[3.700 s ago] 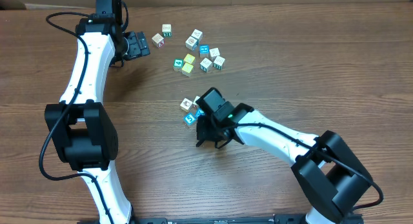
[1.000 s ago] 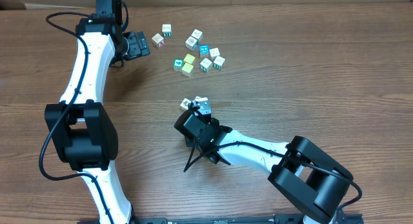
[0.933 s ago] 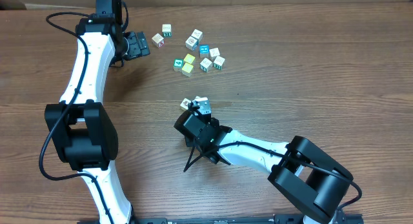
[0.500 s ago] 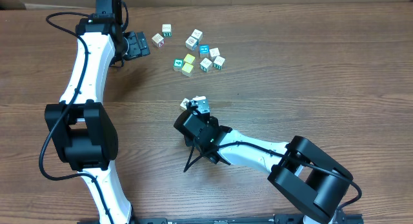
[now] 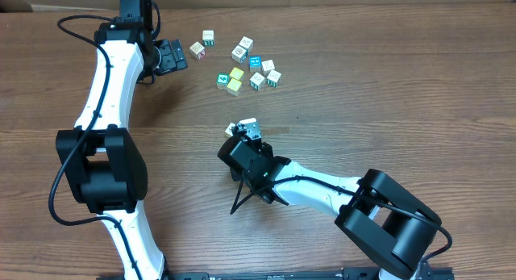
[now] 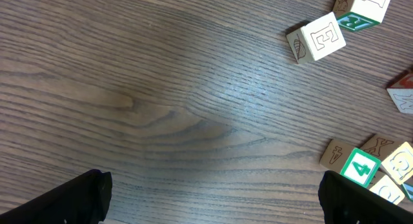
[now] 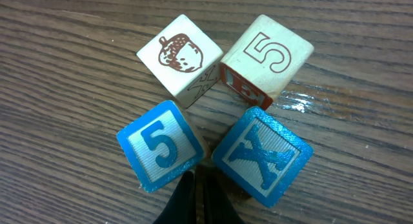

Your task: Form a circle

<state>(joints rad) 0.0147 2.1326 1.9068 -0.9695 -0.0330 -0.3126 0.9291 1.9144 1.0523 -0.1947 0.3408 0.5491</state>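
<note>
We count four cubes in the circle (image 7: pixel 187 69), two white and two blue, huddled mid-table. Our right gripper (image 7: pixel 197 198), pressed together, points between the blue pair. The left gripper (image 5: pixel 170 57) is spread beside eleven loose cubes (image 5: pixel 236 73).

Left gripper (image 5: pixel 177 56) upper left, beside cube scatter (image 5: pixel 242 66); right gripper (image 5: pixel 249 140) mid-frame, partly covering small cube group (image 5: pixel 241 126).
</note>
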